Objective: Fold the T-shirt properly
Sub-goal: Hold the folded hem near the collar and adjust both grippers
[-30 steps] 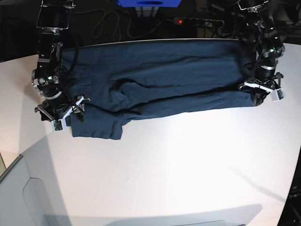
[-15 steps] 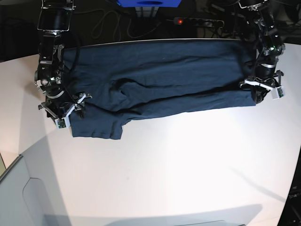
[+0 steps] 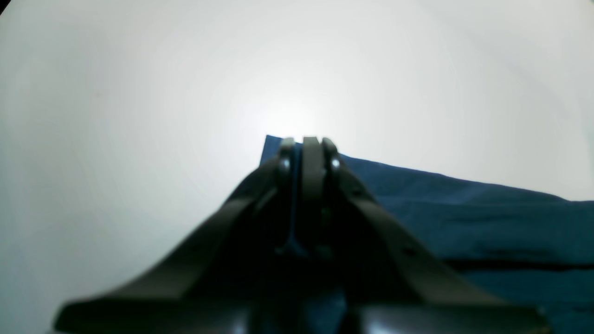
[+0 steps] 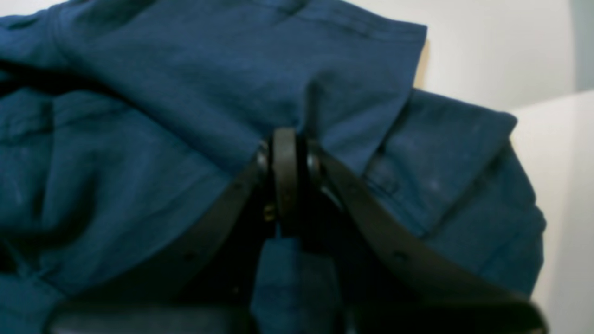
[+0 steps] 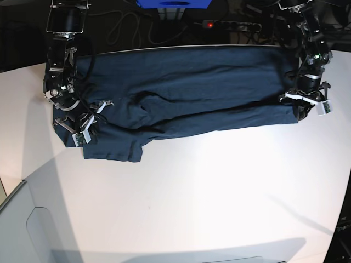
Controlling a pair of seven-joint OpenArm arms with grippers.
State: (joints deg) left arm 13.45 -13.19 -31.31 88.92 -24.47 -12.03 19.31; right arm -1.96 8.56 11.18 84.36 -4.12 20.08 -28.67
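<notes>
— White, matte table [image 5: 208, 186], smooth and bright under the light; behind its far edge the room is dark, with cables, a power strip [image 5: 233, 24] showing a red lamp, and a blue box [image 5: 173, 3].

— And the T-shirt [image 5: 192, 93]?

— Navy cotton, soft and creased, spread lengthwise along the far side of the table, one long edge folded over, a sleeve poking toward the near side.

— The grippers?

— Right gripper [image 4: 287, 139] is clenched on a pinch of cloth at the sleeve end. Left gripper [image 3: 306, 144] is clamped on the shirt's corner at the other end, a thin blue layer between its black fingers.
</notes>
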